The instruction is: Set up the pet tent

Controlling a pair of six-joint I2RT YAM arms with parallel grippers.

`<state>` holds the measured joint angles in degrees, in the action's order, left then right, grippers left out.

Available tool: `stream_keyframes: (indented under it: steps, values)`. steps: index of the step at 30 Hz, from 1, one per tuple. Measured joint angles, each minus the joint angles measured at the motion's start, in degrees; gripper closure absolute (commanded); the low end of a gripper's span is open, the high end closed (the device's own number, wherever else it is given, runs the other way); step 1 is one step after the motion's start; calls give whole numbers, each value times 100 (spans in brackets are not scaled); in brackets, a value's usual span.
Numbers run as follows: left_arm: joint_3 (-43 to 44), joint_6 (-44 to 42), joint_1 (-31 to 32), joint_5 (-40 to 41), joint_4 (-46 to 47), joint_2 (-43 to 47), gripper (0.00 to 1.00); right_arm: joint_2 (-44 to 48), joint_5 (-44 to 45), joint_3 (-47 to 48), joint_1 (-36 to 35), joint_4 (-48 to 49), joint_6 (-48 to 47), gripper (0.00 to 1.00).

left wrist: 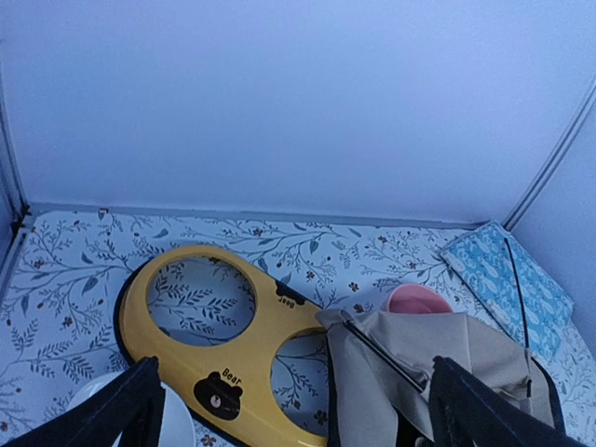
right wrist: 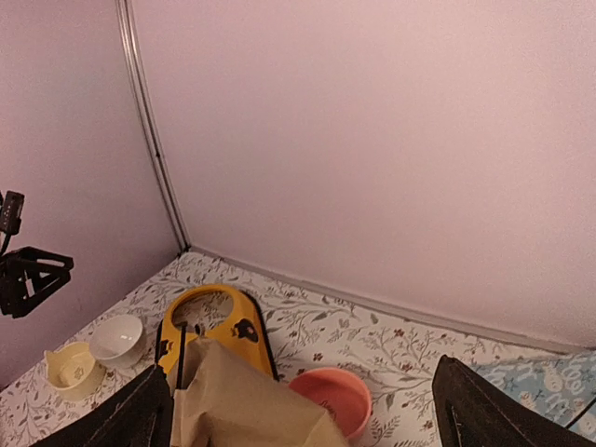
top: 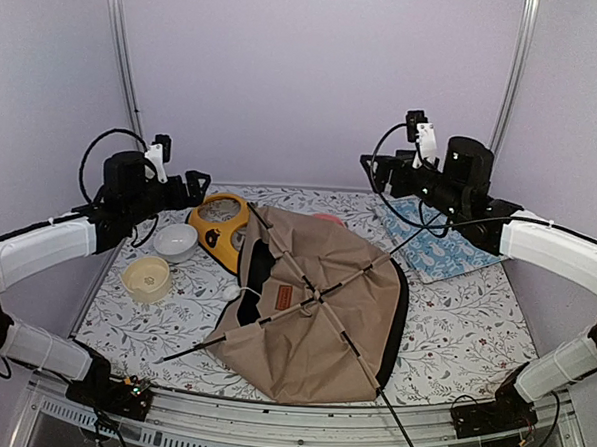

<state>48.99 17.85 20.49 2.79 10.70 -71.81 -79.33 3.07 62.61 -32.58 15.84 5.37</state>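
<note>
Wrist views, left fingers (left wrist: pixel 98 414), right fingers (right wrist: pixel 494 410) wide apart, empty

**Black-and-white arms**

The left arm (top: pixel 47 250) and right arm (top: pixel 562 252) match: white shells over the long links, black motor housings at the joints, black cables (top: pixel 90 158) looping off them. A white bracket (top: pixel 158 161) tops each wrist. The left gripper (left wrist: pixel 293 405) has flat black fingers (left wrist: pixel 107 414).

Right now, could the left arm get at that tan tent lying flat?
Probably yes. The left gripper hangs open near the yellow feeder, and an edge of the pet tent lies draped on that feeder, with nothing standing between them.
</note>
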Motion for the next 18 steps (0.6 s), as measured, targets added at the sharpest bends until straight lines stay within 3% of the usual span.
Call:
stream_keyframes:
  steps: [2,6,12,16,18]
  values:
    - [-68,304,-227,-258,-199,-22,1,-258,-116,138,-225,-330,203,1]
    - [-13,688,-577,-625,-448,-393,1,-778,-398,136,52,-977,769,1]
    - [-15,1198,-345,-1338,-584,-1019,8,-1438,-1458,240,293,-1311,1412,1]
    - [-20,1550,-308,-1860,-501,-1353,11,-2100,-1729,1226,-304,-1711,1314,0]
    - [-20,1766,-308,-2100,-446,-1528,12,-2446,-1871,1816,-568,-1878,1241,7]
